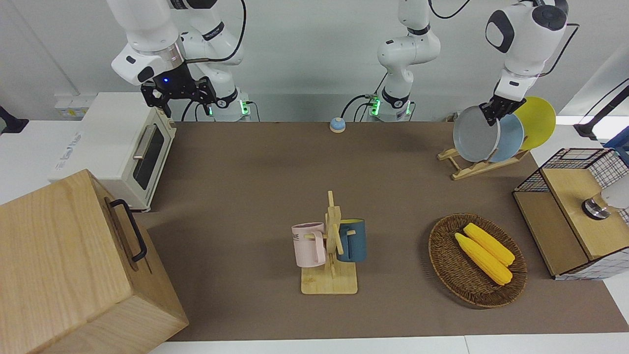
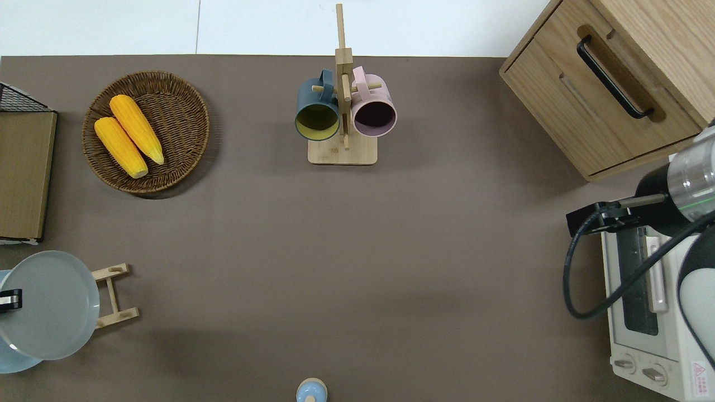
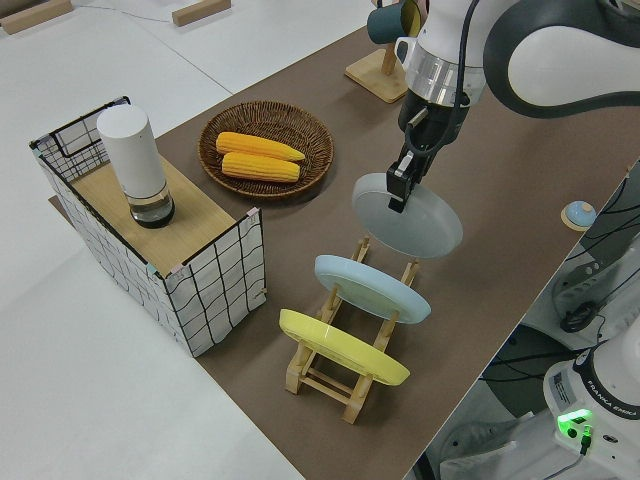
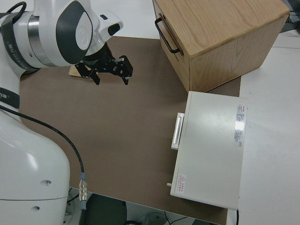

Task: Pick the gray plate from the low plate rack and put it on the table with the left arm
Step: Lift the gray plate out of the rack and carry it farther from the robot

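Note:
My left gripper (image 1: 493,117) is shut on the rim of the gray plate (image 1: 474,135). The plate (image 2: 53,304) hangs tilted in the air over the low plate rack (image 2: 114,296), as the left side view shows with the gripper (image 3: 399,188) at the plate's (image 3: 415,220) upper edge. The rack (image 3: 345,375) still holds a light blue plate (image 3: 370,287) and a yellow plate (image 3: 340,347). The brown table (image 1: 270,172) lies under it all. My right gripper (image 4: 111,77) is parked and open.
A wooden mug stand (image 1: 330,255) with a pink and a blue mug stands mid-table. A wicker basket (image 1: 444,255) with two corn cobs and a wire-sided box (image 1: 570,216) sit toward the left arm's end. A toaster oven (image 1: 123,147) and wooden cabinet (image 1: 73,265) fill the right arm's end.

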Available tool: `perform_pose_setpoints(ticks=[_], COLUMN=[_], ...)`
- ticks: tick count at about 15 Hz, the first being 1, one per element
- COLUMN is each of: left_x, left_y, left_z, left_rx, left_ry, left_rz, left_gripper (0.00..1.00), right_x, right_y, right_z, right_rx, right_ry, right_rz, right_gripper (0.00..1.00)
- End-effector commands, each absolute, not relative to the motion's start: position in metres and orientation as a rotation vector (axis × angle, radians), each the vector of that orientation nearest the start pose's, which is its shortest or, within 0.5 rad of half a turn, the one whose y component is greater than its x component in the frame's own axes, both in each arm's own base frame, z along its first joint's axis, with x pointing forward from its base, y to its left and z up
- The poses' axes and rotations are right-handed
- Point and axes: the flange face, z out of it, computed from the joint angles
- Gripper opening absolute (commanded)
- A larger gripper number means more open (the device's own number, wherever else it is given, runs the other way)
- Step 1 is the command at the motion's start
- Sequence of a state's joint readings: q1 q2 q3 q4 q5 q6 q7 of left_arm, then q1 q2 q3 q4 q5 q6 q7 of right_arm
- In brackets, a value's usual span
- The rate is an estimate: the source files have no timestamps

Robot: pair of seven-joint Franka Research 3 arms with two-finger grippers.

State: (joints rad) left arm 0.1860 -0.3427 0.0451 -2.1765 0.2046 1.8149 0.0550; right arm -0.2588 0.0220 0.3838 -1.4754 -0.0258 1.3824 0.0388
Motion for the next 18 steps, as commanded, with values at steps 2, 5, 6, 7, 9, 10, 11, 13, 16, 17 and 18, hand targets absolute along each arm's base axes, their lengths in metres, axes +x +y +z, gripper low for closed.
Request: perform_pose_setpoints(ticks=[2,5,6,7,9,10,11,13,16,17,18], left_x=[0.438,0.44,0.44,0.441,0.442,0.443,0.447,0.45,0.456,0.457,0.458], left_y=[0.11,0.105,0.105,0.103,0.098,0.097,0.095,0.087,0.074,0.071,0.068], left_z=[0.574,0.578,0.577,0.576,0.574,0.572,0.566,0.56,0.549,0.543,0.536], left_rx=[-2.951,-2.954,-2.954,-2.968,-3.041,-3.074,-3.108,-3.179,-3.298,-3.339,-3.373], left_ry=[-0.161,-0.149,-0.146,-0.147,-0.098,-0.057,-0.036,-0.029,0.017,0.003,-0.002], left_rz=[0.087,0.081,0.083,0.083,0.074,0.065,0.077,0.079,0.073,0.072,0.078], left_gripper=[0.12,0.12,0.12,0.12,0.12,0.12,0.12,0.12,0.12,0.12,0.11], right_x=[0.536,0.536,0.536,0.536,0.536,0.536,0.536,0.536,0.536,0.535,0.536], right_y=[0.06,0.059,0.06,0.06,0.06,0.06,0.059,0.06,0.06,0.059,0.06], right_z=[0.645,0.645,0.646,0.646,0.646,0.646,0.646,0.646,0.646,0.646,0.646], right_rx=[-3.167,-3.167,-3.167,-3.169,-3.167,-3.167,-3.169,-3.167,-3.167,-3.169,-3.169], right_ry=[-0.108,-0.106,-0.108,-0.108,-0.108,-0.108,-0.105,-0.108,-0.108,-0.105,-0.108], right_rz=[0.183,0.181,0.179,0.178,0.179,0.179,0.179,0.179,0.179,0.176,0.178], right_gripper=[0.983,0.983,0.983,0.983,0.983,0.983,0.983,0.983,0.983,0.983,0.983])
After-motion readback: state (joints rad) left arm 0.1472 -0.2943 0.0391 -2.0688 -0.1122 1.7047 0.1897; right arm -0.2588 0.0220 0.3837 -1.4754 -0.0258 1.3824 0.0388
